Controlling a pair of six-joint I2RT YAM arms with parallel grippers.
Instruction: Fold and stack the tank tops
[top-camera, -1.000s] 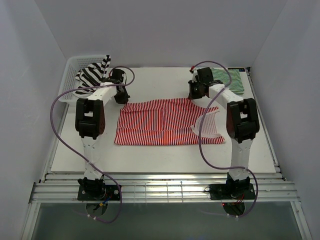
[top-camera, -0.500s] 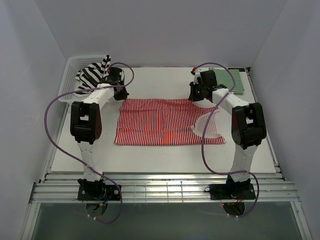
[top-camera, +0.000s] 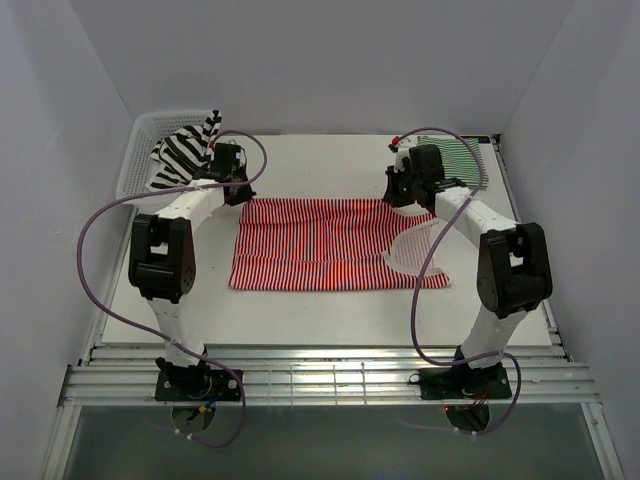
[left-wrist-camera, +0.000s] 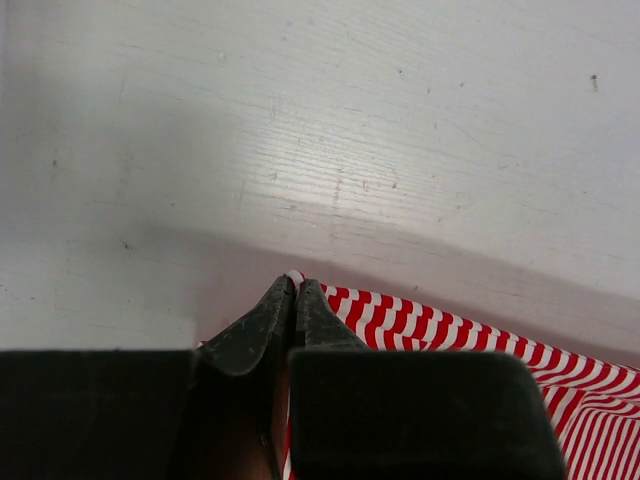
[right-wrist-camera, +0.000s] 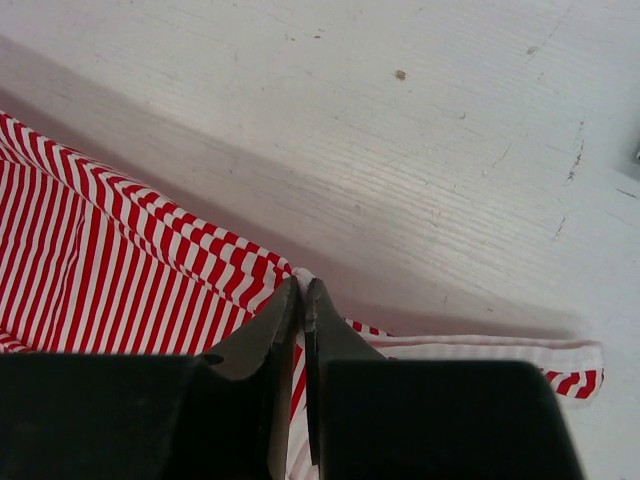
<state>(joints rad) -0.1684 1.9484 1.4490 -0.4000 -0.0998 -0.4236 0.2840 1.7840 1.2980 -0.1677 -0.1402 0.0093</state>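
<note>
The red-and-white tank top (top-camera: 320, 243) lies spread on the white table, folded roughly in half. My left gripper (top-camera: 240, 193) is shut on its far left corner (left-wrist-camera: 293, 279). My right gripper (top-camera: 392, 198) is shut on its far right edge (right-wrist-camera: 301, 275), next to a strap (right-wrist-camera: 480, 350). The green-and-white tank top (top-camera: 462, 158) lies folded at the table's far right corner. The black-and-white tank top (top-camera: 186, 152) hangs over the basket's rim at the far left.
A white mesh basket (top-camera: 147, 130) stands at the table's far left corner. The white table (top-camera: 320, 310) has side walls close on both sides and a metal rail along its front edge (top-camera: 320, 375).
Both grippers have stayed at about the same spot at the red-and-white top's far edge. Both arms have bent further outward at the elbows.
</note>
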